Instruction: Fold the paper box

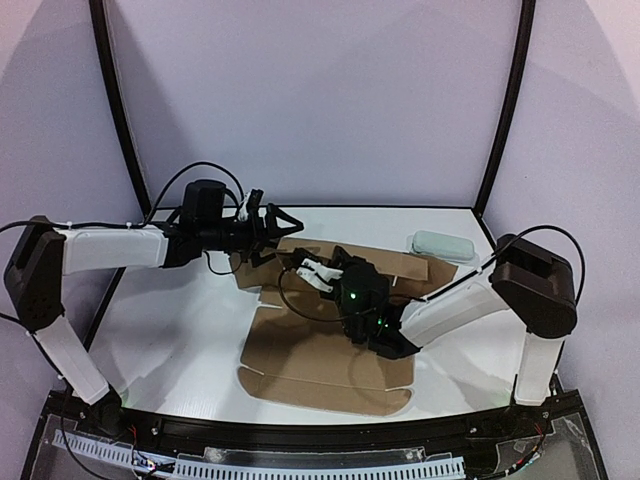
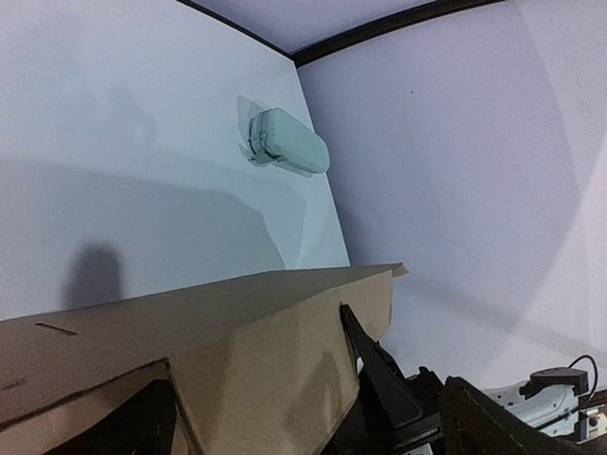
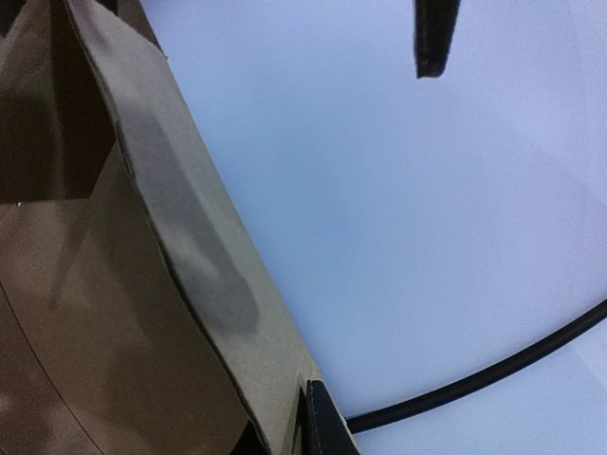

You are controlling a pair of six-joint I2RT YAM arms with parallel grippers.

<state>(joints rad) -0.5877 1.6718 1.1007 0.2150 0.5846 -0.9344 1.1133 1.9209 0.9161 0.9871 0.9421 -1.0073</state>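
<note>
My left jaws point(image 1: 268, 224) stand wide at the raised far flap of the paper box point(image 1: 320, 350). The rest of the sheet lies flat on the counter point(image 1: 170, 320), on the near side of both jaws. My right jaws point(image 1: 320, 271) sit against that flap's edge; I cannot tell whether they are parted or pinching.

I judge the step is standing this flap up on its crease. I should press evenly along the fold, brace the base panel and avoid crumpling.

The counter is smooth and white, so the sheet may slide. A pale oblong case point(image 1: 441, 245) lies beyond my right jaws, and lilac walls curve behind.
</note>
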